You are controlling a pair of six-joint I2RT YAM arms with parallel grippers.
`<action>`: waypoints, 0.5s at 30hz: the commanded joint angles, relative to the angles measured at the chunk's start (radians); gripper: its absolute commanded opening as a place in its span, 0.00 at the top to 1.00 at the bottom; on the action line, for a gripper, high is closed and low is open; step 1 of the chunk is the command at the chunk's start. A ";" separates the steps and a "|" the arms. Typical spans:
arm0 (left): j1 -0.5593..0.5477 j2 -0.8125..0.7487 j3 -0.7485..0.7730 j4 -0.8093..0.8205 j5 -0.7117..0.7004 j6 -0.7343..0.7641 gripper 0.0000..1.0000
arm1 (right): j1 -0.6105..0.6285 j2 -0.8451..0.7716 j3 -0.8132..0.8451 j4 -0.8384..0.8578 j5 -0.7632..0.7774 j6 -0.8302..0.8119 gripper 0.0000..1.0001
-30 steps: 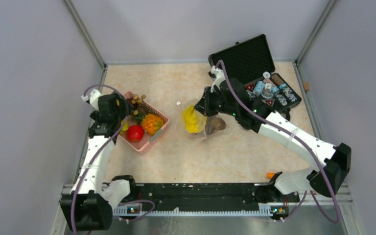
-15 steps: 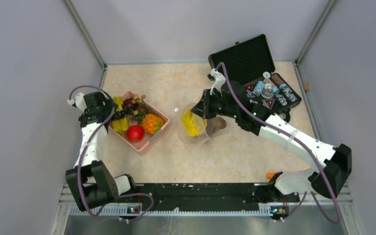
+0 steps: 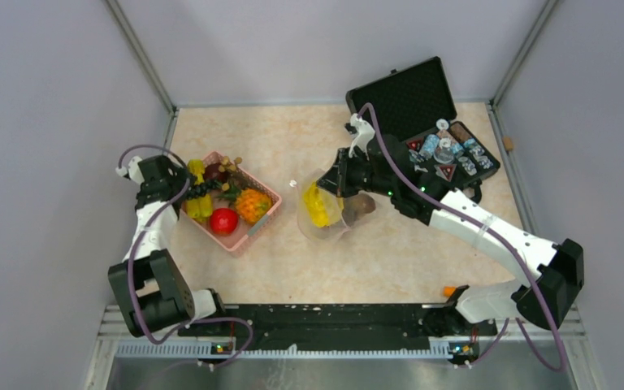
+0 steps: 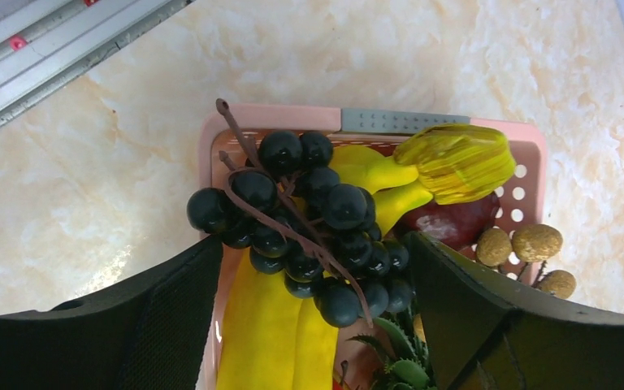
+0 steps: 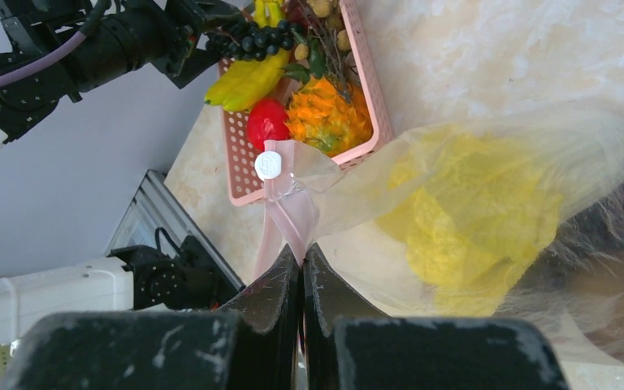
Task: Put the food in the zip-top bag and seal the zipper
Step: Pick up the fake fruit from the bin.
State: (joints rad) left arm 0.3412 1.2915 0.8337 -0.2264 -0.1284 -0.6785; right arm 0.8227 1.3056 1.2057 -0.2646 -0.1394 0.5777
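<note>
Table: pale marbled top filled the middle of the overhead view.
Black case: lay open, upper right.
Zip-top bag: hung from the right gripper at the centre of the overhead view, holding yellow pieces and a brown ball.
Pink basket: sat left of centre, with bananas, a pineapple and a red piece inside.
Left gripper: released, jaws spread wide either side of the grape bunch, over the basket.
Right gripper: clenched on the zipper, at the bag's left end.
White slider: sat on the pink strip above the fingers.
</note>
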 commanded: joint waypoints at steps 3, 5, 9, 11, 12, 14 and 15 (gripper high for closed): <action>0.019 0.043 -0.031 0.064 0.037 -0.001 0.18 | 0.006 -0.036 0.022 0.051 0.009 -0.004 1.00; 0.022 0.054 -0.042 0.066 0.028 -0.004 0.21 | 0.007 -0.037 0.021 0.052 0.011 -0.002 1.00; 0.027 0.062 -0.055 0.075 0.051 0.008 0.23 | 0.007 -0.035 0.018 0.055 0.008 0.000 1.00; 0.027 0.046 -0.068 0.098 0.063 0.017 0.31 | 0.006 -0.037 0.020 0.053 0.006 -0.001 1.00; 0.027 0.035 -0.080 0.119 0.072 0.022 0.33 | 0.007 -0.039 0.019 0.054 0.006 0.000 1.00; 0.027 0.026 -0.087 0.126 0.087 0.030 0.41 | 0.006 -0.039 0.018 0.052 0.009 0.000 1.00; 0.027 0.028 -0.080 0.119 0.091 0.032 0.47 | 0.006 -0.039 0.019 0.052 0.009 0.001 1.00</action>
State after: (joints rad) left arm 0.3603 1.3396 0.7677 -0.1444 -0.0662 -0.6769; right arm 0.8227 1.3056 1.2057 -0.2615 -0.1333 0.5777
